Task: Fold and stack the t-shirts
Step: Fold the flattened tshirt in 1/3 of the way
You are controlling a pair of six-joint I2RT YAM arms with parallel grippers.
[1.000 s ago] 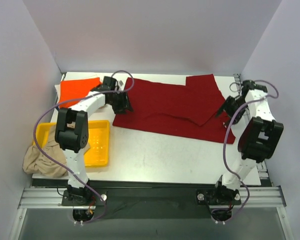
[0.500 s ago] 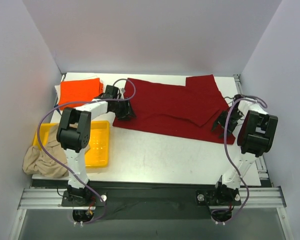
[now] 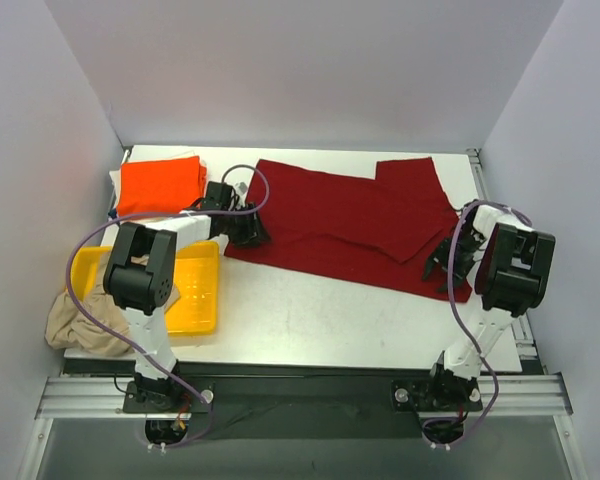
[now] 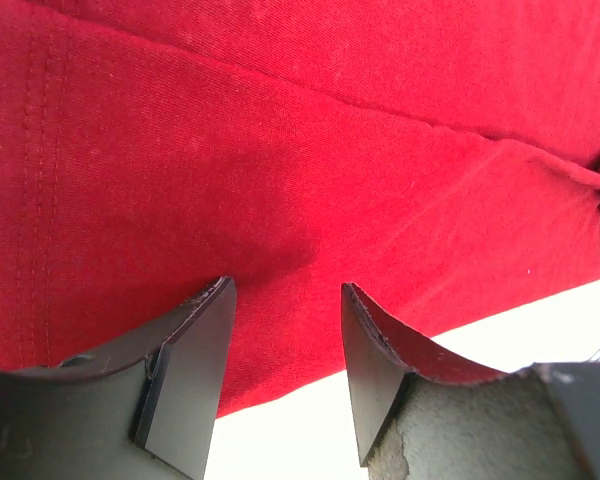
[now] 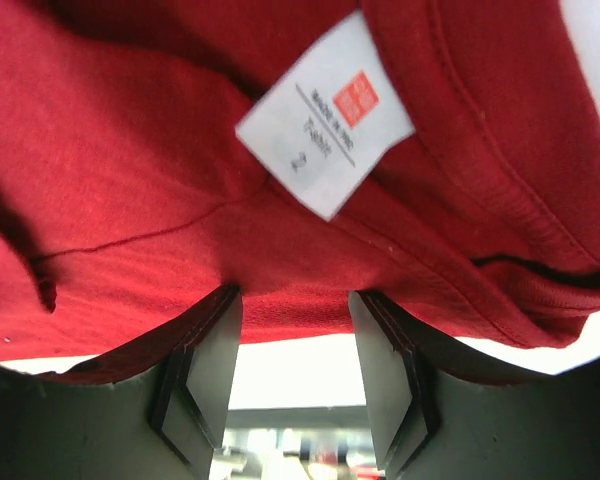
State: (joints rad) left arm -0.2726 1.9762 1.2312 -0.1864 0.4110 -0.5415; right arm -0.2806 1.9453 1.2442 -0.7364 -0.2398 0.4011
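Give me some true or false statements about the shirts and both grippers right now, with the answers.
The dark red shirt lies spread on the table. True.
The orange shirt sits in the yellow tray. False: it lies folded beyond the tray, on the table.
A white label shows on the dark red shirt ahead of the right gripper. True.
The left gripper is clamped shut. False: its jaws stand apart at the shirt's edge.
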